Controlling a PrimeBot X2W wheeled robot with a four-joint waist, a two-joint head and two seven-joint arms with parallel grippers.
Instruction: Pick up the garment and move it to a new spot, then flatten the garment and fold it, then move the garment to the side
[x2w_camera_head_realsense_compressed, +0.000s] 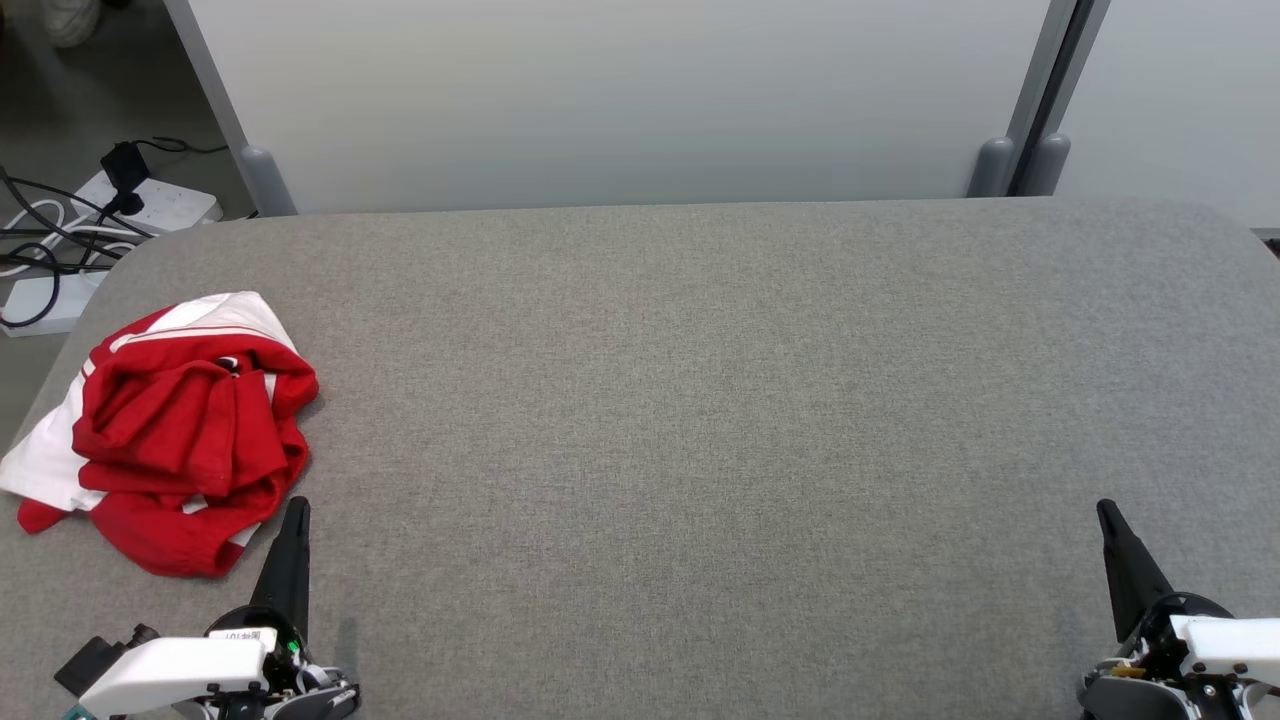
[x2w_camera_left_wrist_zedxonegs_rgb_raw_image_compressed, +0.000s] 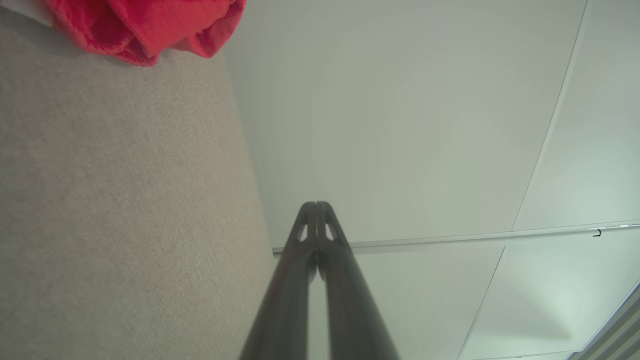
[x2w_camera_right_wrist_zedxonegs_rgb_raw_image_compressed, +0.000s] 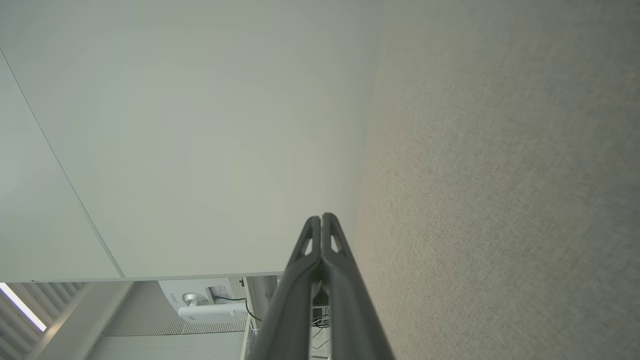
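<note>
A crumpled red and white garment (x2w_camera_head_realsense_compressed: 180, 430) lies in a heap at the left side of the grey table (x2w_camera_head_realsense_compressed: 700, 400). Its red edge (x2w_camera_left_wrist_zedxonegs_rgb_raw_image_compressed: 145, 27) also shows at the top left of the left wrist view. My left gripper (x2w_camera_head_realsense_compressed: 297, 505) is shut and empty, its tip just right of the garment's near edge, apart from it. In its own wrist view the left gripper (x2w_camera_left_wrist_zedxonegs_rgb_raw_image_compressed: 316, 204) has both fingers pressed together. My right gripper (x2w_camera_head_realsense_compressed: 1105, 508) is held above the table, shut and empty at the lower right, far from the garment. The right gripper (x2w_camera_right_wrist_zedxonegs_rgb_raw_image_compressed: 321, 216) shows its fingers closed in the right wrist view.
A pale partition wall (x2w_camera_head_realsense_compressed: 620, 100) stands behind the table's far edge. A power strip with dark cables (x2w_camera_head_realsense_compressed: 150, 200) lies on the floor past the table's far left corner. The table's left edge runs close beside the garment.
</note>
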